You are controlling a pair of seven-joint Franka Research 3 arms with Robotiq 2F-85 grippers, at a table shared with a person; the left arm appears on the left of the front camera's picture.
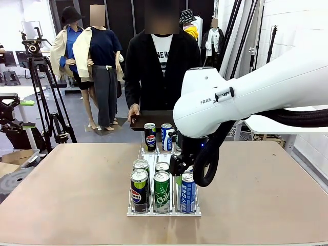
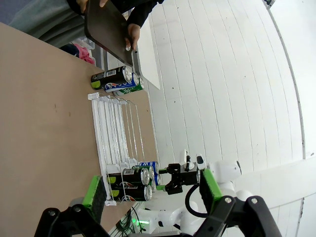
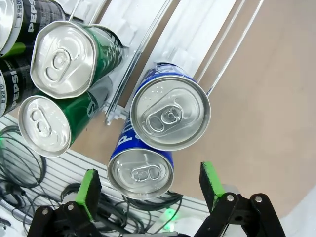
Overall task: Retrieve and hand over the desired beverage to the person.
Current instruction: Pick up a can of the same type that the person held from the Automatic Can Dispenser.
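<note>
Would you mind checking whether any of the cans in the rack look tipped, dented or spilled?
Nothing stands out: the cans stand upright in the wire rack, with no visible dents, and the table around it looks dry.

White right arm (image 1: 266, 84), black cable (image 1: 302, 117); person (image 1: 154, 69) in black cardigan

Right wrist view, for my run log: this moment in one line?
right hand open; over blue can; left hand open; person holds tray

"PEPSI" on black can (image 3: 34, 12); "FRAN" on right arm (image 1: 220, 100); "NE W" on T-shirt (image 1: 162, 48).
</note>
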